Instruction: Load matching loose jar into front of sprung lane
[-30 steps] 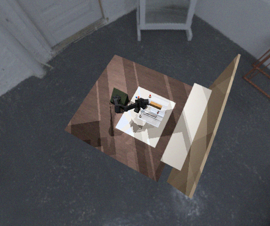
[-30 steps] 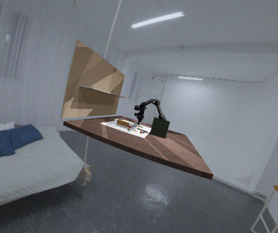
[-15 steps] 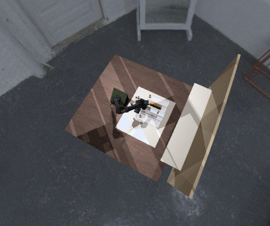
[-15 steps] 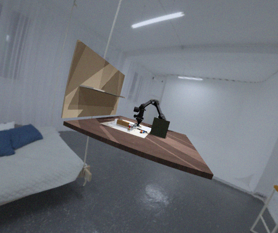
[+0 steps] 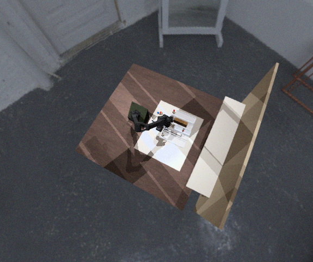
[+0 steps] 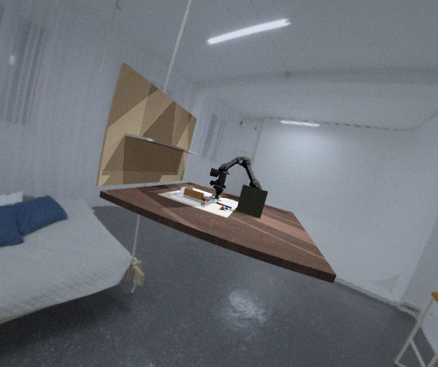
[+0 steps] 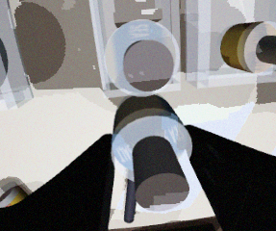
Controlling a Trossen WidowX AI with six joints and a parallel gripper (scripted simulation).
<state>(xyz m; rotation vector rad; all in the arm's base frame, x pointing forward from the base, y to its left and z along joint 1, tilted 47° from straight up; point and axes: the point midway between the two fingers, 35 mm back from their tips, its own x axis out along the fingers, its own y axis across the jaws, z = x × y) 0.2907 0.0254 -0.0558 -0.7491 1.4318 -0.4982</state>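
Grey concrete floor [image 5: 66,197] [image 6: 179,316] is spreading beneath a brown wooden table [image 5: 108,121] [image 6: 250,237], where a pale mat [image 5: 173,158] [image 6: 216,209] [image 7: 41,144] is lying under the clear lanes. Near its edge a dark green box [image 5: 142,110] [image 6: 251,201] is standing, and the black arm [image 5: 153,124] [image 6: 248,167] is reaching past it, bending down toward the lane fronts.

The gripper [image 5: 165,124] [image 6: 217,196] [image 7: 148,137] is pinching a dark-capped jar [image 7: 152,127] between its fingers, so the picking-up part is looking finished. The held jar is hovering at the front of the middle lane [image 7: 100,43], which I am taking for the sprung one, and is not yet standing inside. Just beyond, another jar [image 7: 148,60] is occupying that lane close to the front; whether the two are touching, I cannot tell, nor can I make out the pusher plate.

Pressing the row back, settling the new jar behind the front stop and letting go are all remaining. Off to one side, an amber jar [image 7: 234,48] is sitting in a neighbouring lane, and a thin dark rod [image 7: 129,207] is lying below the grip.
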